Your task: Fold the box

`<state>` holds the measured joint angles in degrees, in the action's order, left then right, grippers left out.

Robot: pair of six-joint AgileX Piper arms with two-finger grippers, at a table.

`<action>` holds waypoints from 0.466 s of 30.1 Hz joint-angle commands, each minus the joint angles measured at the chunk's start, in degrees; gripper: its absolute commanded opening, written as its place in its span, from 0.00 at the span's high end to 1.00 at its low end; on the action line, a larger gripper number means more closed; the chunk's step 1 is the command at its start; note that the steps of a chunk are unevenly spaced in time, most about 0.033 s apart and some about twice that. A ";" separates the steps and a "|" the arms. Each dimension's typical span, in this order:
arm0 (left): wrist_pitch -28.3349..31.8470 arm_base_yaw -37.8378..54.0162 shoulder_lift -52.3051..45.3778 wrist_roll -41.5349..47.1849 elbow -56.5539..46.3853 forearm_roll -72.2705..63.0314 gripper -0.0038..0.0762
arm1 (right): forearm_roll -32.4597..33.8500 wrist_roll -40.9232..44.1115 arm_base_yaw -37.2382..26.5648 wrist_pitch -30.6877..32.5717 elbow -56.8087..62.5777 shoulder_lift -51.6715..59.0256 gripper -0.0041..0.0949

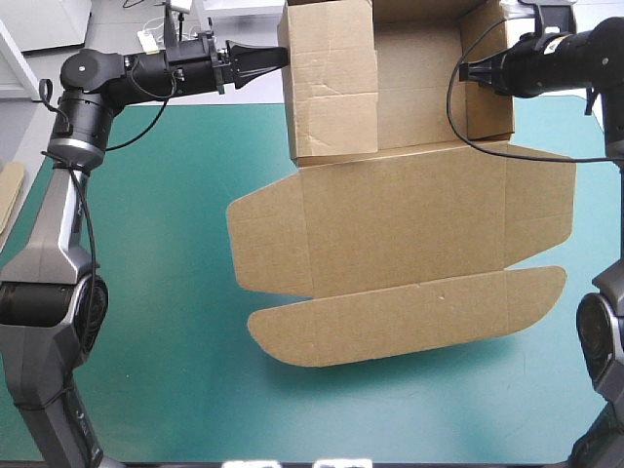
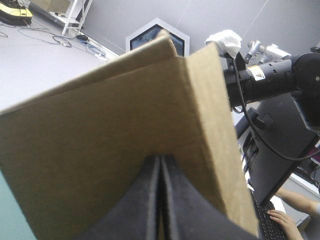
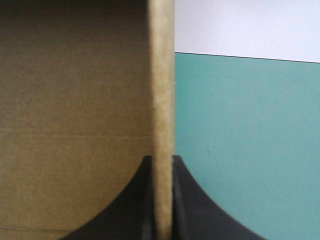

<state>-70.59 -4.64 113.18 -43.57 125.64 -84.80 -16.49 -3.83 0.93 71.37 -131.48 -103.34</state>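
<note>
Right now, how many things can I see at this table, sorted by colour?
Brown: 2, the box and a board edge at the table's left.
Black: 2, the left fingers, shut and pressed against the box's side, and the right fingers, shut on the box.
Teal-green: 1, the table cover.
Total: 5

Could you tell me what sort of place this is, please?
Probably a robotics lab bench: the left gripper pushes against and the right gripper grips a box at a teal-green table.
</note>
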 commanded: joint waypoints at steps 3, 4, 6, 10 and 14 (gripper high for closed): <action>-3.48 -1.34 -3.93 4.06 1.68 -2.18 0.94 | -0.80 1.90 0.69 -3.67 -1.80 2.58 0.98; -3.48 -1.53 -4.07 4.06 1.68 -1.44 0.91 | -0.37 1.91 0.69 -3.67 -1.80 2.34 0.98; -3.48 -1.78 -4.07 4.55 1.68 -0.21 0.80 | -0.25 2.01 0.69 -3.67 -1.80 2.15 0.97; -3.26 -2.70 -4.07 6.71 1.68 1.65 0.48 | 0.18 2.64 0.69 -3.70 -1.80 1.69 0.98; -2.80 -3.38 -4.07 6.71 1.68 1.74 0.28 | 1.10 2.90 1.06 -3.70 -1.80 0.85 0.98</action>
<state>-70.52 -6.93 112.76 -37.49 125.69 -78.71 -13.60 -2.20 1.27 71.33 -131.48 -104.67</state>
